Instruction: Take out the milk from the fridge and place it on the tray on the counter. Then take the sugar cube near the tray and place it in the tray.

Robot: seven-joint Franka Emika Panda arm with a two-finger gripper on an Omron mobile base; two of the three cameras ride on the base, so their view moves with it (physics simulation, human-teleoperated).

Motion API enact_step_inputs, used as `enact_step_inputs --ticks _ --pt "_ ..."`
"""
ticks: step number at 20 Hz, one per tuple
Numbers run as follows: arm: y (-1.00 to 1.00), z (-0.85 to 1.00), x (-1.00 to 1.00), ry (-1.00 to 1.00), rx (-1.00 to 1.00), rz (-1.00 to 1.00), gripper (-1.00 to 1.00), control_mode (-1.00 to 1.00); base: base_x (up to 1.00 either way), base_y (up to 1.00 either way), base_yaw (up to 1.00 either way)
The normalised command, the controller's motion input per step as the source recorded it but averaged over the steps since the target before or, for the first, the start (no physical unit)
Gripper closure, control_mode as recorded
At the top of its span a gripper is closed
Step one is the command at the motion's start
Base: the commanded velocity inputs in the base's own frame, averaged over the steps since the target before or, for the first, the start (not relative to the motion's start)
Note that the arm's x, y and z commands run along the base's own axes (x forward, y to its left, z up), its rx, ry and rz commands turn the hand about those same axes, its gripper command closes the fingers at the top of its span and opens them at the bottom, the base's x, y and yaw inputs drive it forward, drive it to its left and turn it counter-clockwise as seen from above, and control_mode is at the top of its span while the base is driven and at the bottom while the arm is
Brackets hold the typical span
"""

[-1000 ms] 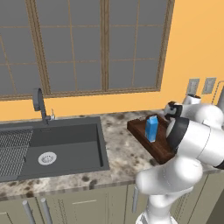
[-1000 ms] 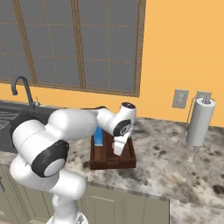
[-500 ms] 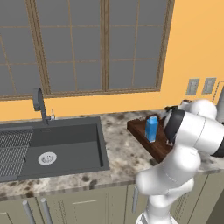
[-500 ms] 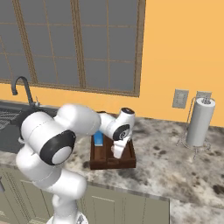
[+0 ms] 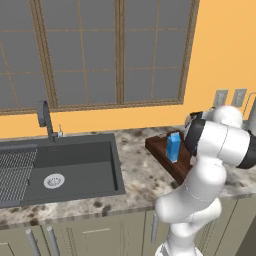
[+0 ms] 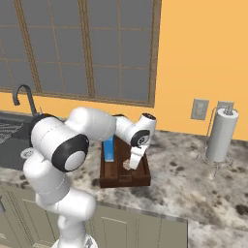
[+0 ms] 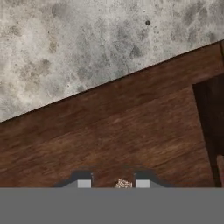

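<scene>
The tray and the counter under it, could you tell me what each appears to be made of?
The tray looks like dark brown wood with a satin finish: long grain streaks run along its floor and raised rim. The counter looks like polished stone, perhaps granite: beige-grey, mottled with darker blotches and specks. Both are rendered, so the finish is only a guess.

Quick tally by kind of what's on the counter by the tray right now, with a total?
Milk carton: 1, upright in the tray
Wooden tray: 1
Sugar cube: 1, over the tray floor between the pincer tips
Paper towel roll on its stand: 1
Total: 4
</scene>
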Motion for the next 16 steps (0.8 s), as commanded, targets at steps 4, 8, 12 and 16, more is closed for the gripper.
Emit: enact_step_inputs --ticks 4,8,12,16 --pt "0.00 0.82 -0.41 0.00 0.02 0.00 -1.00 -1.00 0.00 0.00 0.00" --pt "0.35 0.83 -0.40 0.00 0.00 0.04 -1.00 -1.00 0.00 0.00 0.00" --pt "0.65 0.89 -0.67 0.00 -0.05 0.18 -1.00 -1.00 0.00 0.00 0.00" --pt "0.24 0.93 -0.70 0.06 0.00 0.20 -1.00 -1.00 0.00 0.00 0.00"
